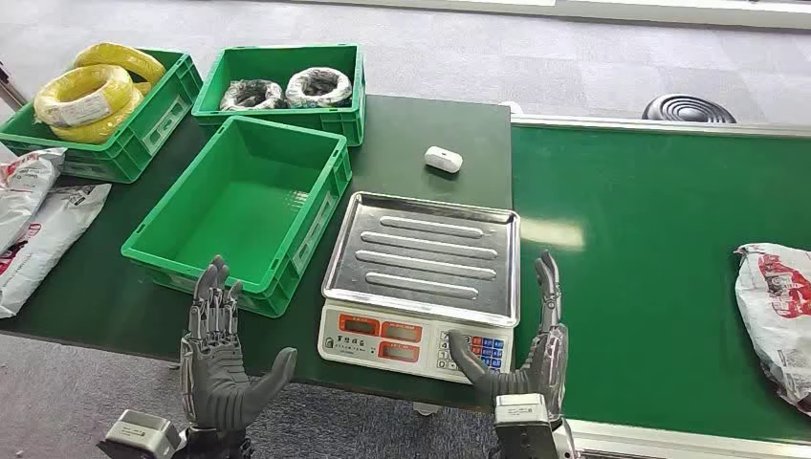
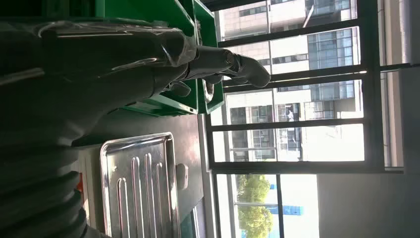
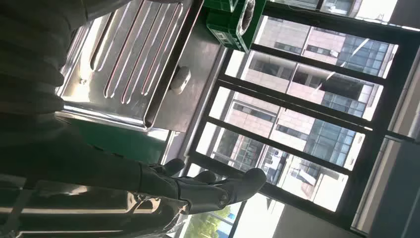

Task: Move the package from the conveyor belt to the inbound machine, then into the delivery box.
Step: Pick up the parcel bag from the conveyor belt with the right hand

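White package (image 1: 777, 320) on green conveyor belt (image 1: 650, 287), both hands empty, fingers (image 1: 212, 292) spread

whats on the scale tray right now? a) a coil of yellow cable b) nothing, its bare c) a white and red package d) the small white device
b: the scale tray is bare ribbed metal; the package lies on the conveyor belt, and the small white device sits on the table behind the scale.

Each hand, left hand (image 1: 222, 359) and right hand (image 1: 524, 356), has dark grey segmented fingers (image 1: 212, 296) and a thicker grey thumb. Each wrist carries a silver block-shaped cuff (image 1: 140, 435). Wrist views show a grey ribbed cover (image 2: 37, 193).
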